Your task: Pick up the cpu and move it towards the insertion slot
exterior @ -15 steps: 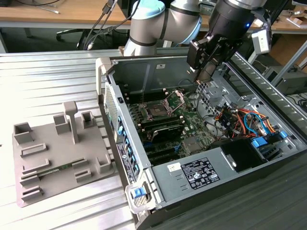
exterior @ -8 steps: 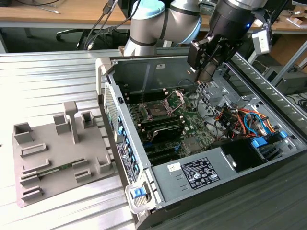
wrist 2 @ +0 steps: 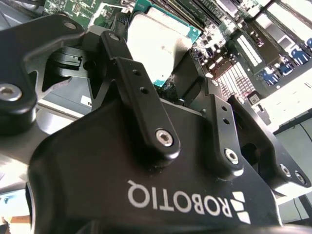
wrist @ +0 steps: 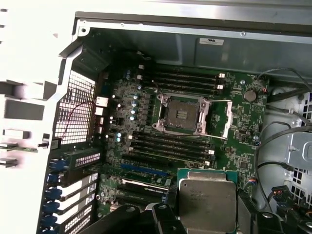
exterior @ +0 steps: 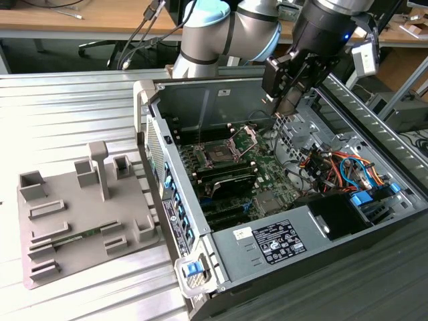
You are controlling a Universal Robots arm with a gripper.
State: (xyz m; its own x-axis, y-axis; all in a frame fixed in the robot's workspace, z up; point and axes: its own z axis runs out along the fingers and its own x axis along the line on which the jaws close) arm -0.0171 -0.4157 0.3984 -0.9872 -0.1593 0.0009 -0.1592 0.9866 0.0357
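cpu: the cpu (wrist: pixel 207 204) is being held between the gripper's fingers, its silvery metal face showing in both wrist views (wrist 2: pixel 158 41), with a thin green rim around the face.
cpu orientation: being square, it is showing no clear long axis; in the first wrist view its flat face is looking toward the camera and lying roughly parallel to the motherboard (wrist: pixel 146 122) behind it, edges roughly in line with the socket's edges.
gripper: the gripper (wrist 2: pixel 168 80) is closing narrowly on the cpu, black fingers (wrist 2: pixel 134 83) pressing opposite edges of the chip.
arm pose: in the exterior view the arm (exterior: pixel 227 30) is reaching from behind the case and the gripper (exterior: pixel 284 100) is pointing steeply down, hanging above the case's interior toward the exterior view's right of the socket.
insertion slot: the insertion slot (wrist: pixel 181 114) is sitting open on the motherboard, dark square centre bare, its silver retaining bracket (wrist: pixel 226 119) swung aside; in the exterior view (exterior: pixel 219 155) it is lying well apart from the gripper.
memory slots: long black memory slots (wrist: pixel 170 144) are flanking the socket on two sides.
computer case: the open computer case (exterior: pixel 200 234) is lying on its side on the ribbed metal desk (exterior: pixel 67 107).
fixture plate: a grey plastic fixture plate (exterior: pixel 80 221) is resting on the desk beside the case, at the exterior view's left.
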